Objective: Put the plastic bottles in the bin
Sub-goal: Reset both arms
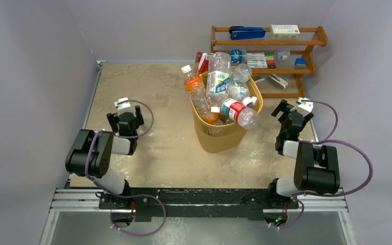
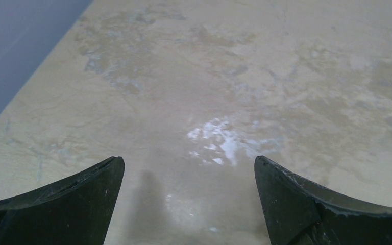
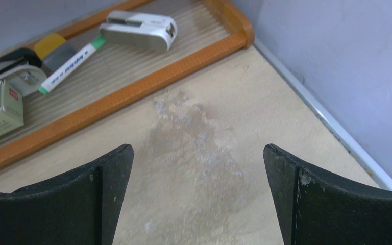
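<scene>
The yellow-orange bin (image 1: 219, 133) stands mid-table, heaped with several plastic bottles. An orange-filled bottle (image 1: 195, 89) leans at its left rim. A clear bottle with a red label (image 1: 239, 112) lies across the top at the right. A green-labelled one (image 1: 218, 77) stands upright among them. My left gripper (image 1: 125, 116) hovers open over bare table well left of the bin, and in the left wrist view its jaws (image 2: 189, 168) hold nothing. My right gripper (image 1: 288, 112) is open to the right of the bin; between its jaws (image 3: 198, 155) lies only tabletop.
A brown wooden shelf rack (image 1: 306, 71) stands at the back right behind the bin, carrying a blue stapler (image 1: 247, 33), a white box (image 1: 285, 31) and coloured pens (image 1: 259, 59). Its lowest shelf (image 3: 132, 89) holds a white stapler (image 3: 140, 29) and a marker (image 3: 70, 64). Grey walls enclose the table.
</scene>
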### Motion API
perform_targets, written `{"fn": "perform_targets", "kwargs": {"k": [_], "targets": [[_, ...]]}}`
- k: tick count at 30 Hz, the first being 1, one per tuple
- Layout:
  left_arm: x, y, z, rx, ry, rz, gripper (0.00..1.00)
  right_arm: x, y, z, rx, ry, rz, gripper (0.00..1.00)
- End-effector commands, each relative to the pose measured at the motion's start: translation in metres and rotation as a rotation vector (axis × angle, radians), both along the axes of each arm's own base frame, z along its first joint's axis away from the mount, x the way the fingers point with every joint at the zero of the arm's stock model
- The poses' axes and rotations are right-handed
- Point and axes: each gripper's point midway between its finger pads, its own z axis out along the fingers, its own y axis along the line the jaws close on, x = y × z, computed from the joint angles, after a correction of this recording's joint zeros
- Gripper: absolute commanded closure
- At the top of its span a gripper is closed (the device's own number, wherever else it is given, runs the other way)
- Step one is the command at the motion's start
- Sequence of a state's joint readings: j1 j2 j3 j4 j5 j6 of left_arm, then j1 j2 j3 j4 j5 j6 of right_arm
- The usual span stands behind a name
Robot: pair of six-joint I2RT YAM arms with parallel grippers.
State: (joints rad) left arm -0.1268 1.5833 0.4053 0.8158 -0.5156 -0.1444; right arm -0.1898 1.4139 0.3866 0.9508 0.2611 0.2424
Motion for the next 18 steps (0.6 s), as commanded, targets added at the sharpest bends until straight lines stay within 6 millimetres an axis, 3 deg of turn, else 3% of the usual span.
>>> {"fn": "perform_targets", "kwargs": {"k": [1,6,8,12,18], "targets": [[0.008,0.020,0.021,-0.040,-0.163,0.020,0.01,0.008,-0.017,0.055,-0.108,-0.218,-0.078,0.00],[0.008,0.013,0.018,-0.037,-0.164,-0.032,0.01,0.009,-0.006,0.052,-0.148,-0.218,-0.055,0.00],[-0.001,0.015,0.022,-0.037,-0.233,-0.021,0.01,0.019,0.000,0.048,-0.154,-0.181,-0.008,0.00],[-0.007,0.021,0.025,-0.041,-0.255,0.018,0.01,0.028,0.036,0.045,-0.258,-0.203,0.196,0.00],[0.001,0.023,0.019,-0.041,-0.205,0.037,0.01,0.023,0.036,0.046,-0.269,-0.235,0.187,0.00]]}}
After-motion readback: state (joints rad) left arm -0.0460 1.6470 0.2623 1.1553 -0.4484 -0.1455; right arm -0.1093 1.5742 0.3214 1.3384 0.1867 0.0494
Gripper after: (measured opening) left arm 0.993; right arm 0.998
